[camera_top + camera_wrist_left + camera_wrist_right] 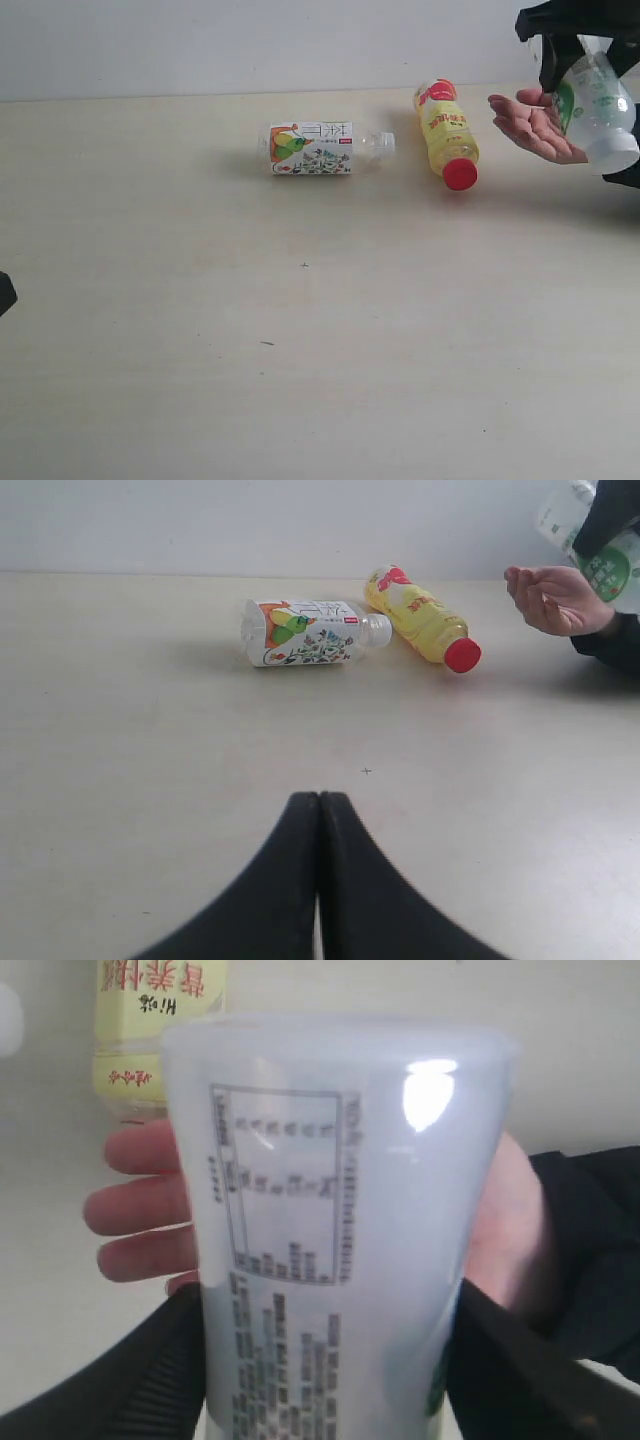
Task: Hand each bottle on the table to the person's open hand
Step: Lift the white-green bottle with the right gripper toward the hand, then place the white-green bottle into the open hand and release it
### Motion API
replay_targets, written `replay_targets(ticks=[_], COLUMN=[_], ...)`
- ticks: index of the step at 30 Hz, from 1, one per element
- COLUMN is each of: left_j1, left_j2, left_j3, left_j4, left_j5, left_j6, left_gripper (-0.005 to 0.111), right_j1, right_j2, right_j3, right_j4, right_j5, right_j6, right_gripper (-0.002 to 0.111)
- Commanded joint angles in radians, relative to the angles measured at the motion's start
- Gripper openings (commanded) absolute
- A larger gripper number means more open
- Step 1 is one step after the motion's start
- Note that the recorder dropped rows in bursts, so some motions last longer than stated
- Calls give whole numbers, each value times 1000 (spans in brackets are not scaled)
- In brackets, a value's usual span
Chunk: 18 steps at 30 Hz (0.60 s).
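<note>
While our right pincer [330, 1400] grips the green-white bottle [598, 105], tilted cap-down just over the person's open hand [535, 125], our left pincer [318, 880] sits clenched, well apart from the yellow bottle [447, 135] and the fruit-print bottle [312, 149] lying on the tabletop [300, 350].

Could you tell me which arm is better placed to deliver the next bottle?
Right: the right gripper holds the green-white bottle by the open hand; the left gripper is shut and empty.
</note>
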Motion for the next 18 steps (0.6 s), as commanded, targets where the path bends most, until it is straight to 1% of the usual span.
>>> replay_targets(ticks=[1,7,14,18], left_j1=[0,0,0,0], left_j2=[-6,-6,-6,-6], left_j3=[5,5,5,5], left_j4=[-8,-8,-8,-8], left_j5=[-7,-7,-7,-7], left_j6=[-2,-2,-2,-2], left_gripper=[0,0,0,0], right_j1=[-3,-3,-3,-8], right_j2=[45,92,102,113], right_j3=[-10,-10,-10,-31], right_j4=[14,14,14,10], right_j5=[-1,-1,-69,-66], right_j6=[-9,-6,-6,-6], right_gripper=[0,0,0,0])
